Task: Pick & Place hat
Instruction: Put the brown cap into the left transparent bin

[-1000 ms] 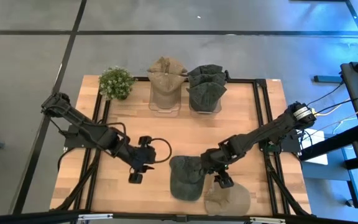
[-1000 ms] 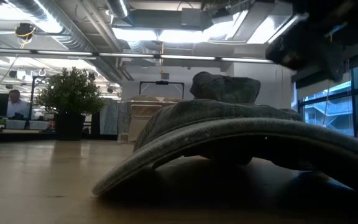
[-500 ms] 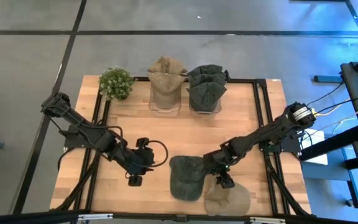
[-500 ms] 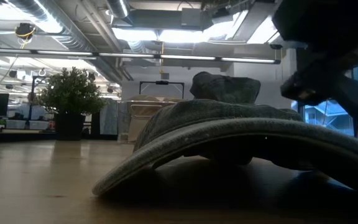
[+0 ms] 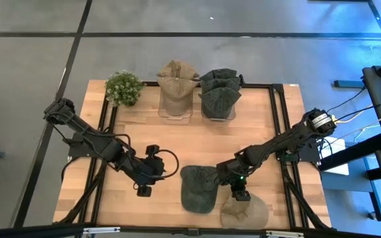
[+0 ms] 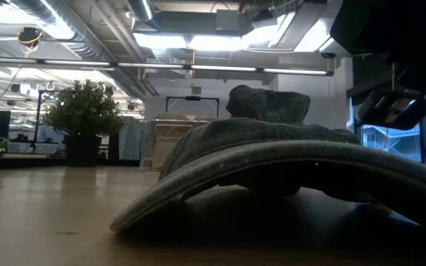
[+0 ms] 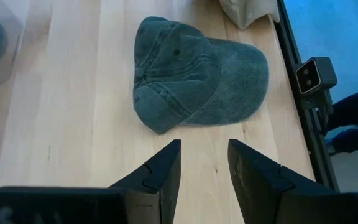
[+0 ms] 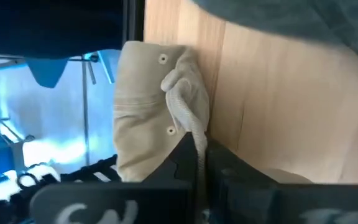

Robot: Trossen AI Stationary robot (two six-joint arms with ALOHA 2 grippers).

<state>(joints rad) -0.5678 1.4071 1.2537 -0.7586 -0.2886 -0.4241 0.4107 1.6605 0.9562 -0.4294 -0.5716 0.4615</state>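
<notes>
A tan hat [image 5: 245, 213] lies at the table's near edge, partly over it, and my right gripper [image 5: 240, 195] is shut on it. In the right wrist view the tan hat [image 8: 148, 112] bunches up at my right gripper [image 8: 201, 152]. Left of it, a green denim hat [image 5: 197, 188] rests on the wood, crown up. My left gripper [image 5: 143, 190] stands open left of the green hat [image 7: 194, 78], touching nothing; my left gripper [image 7: 204, 158] points toward that hat. My right gripper pinches a gathered fold of the tan hat's crown cloth [image 8: 188, 109] between its two shut fingers [image 8: 182, 155]. It comes from above, slanting toward the near edge. The rest of the hat lies on the table by the frame rail.
At the far edge stand a stack of tan hats [image 5: 177, 89], a stack of green hats [image 5: 219, 92] and a potted plant [image 5: 123, 87]. A black frame rail [image 5: 290, 192] runs along the table's right side. The table's middle is bare wood [image 5: 197, 142].
My right gripper has moved down and toward the near edge onto the tan hat and has shut on it, gathering the crown cloth into a fold. The green hat has stayed where it was.
</notes>
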